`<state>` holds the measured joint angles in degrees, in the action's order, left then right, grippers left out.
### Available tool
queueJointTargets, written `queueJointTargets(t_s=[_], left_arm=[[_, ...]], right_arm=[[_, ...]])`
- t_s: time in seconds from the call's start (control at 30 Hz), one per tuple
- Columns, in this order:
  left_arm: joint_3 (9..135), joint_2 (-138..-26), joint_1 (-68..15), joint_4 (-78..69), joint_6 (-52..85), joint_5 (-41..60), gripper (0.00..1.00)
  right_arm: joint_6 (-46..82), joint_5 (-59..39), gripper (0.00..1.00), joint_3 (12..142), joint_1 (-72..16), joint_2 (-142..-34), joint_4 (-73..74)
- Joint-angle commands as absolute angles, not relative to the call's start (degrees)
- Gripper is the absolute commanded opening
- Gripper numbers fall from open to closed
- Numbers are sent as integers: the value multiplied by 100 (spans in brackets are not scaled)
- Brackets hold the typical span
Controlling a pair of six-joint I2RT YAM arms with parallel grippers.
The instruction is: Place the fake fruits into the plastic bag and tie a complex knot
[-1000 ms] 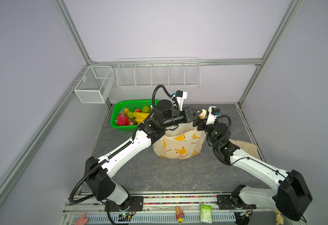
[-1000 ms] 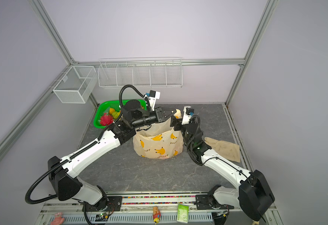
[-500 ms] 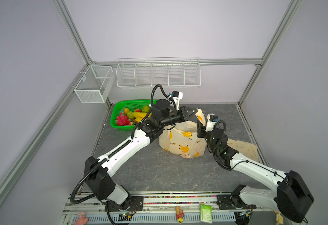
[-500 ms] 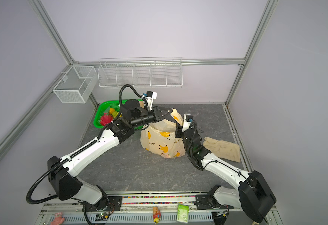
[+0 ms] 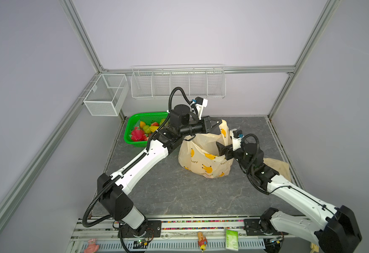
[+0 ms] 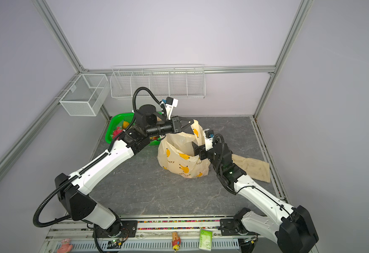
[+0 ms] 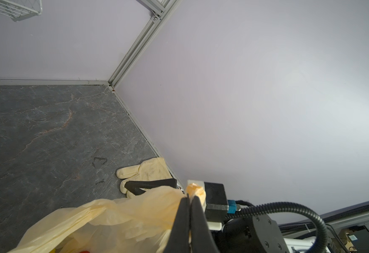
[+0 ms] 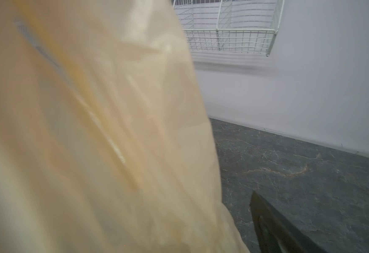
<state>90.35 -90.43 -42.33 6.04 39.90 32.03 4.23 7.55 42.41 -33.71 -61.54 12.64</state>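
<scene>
left end effector [image 7: 189, 198] tight on the translucent cream-yellow banana-print plastic bag [image 5: 201, 163], right end effector [image 5: 221, 151] agape

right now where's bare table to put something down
Widest bare patch: the grey table in front of the plastic bag, between the left arm and the right arm. A second lies behind the bag toward the back right corner. Crowded: the green basket at back left, the glove on the right edge.

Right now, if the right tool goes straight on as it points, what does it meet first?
The bag: the right tool points at its wall by the rim; film covers half its wrist view. May already touch; depth unclear.
</scene>
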Motion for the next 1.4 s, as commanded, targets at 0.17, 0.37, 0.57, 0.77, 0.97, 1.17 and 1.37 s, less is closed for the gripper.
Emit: queueJointTargets(t_s=[0.17, 0.37, 0.57, 0.77, 0.97, 1.17, 1.37], left_arm=[[9254, -9116, -4201, 589, 3856, 3418, 0], [9281, -9120, -4206, 597, 3843, 3497, 0], [9308, -9110, -4201, 627, 3842, 3587, 0], [9325, -9081, -4193, 653, 3828, 3632, 0], [9292, -9055, -4166, 567, 3902, 3619, 0], [9175, -9044, -4166, 472, 3946, 3630, 0], [9088, -9049, -4166, 388, 4024, 3640, 0]], right_arm=[[-491, -1276, 89, 5390, -2852, -5967, -218], [-1131, -3005, 89, 6186, -2135, -6389, -894], [-1606, -4790, 95, 6852, -1650, -7229, -1325], [-1365, -5460, 44, 6769, -1468, -7776, -918], [-795, -5345, 18, 5875, -1422, -7844, 114], [-532, -4956, 13, 5411, -1421, -7738, 525], [-291, -4391, 32, 5423, -1460, -7447, 563]])
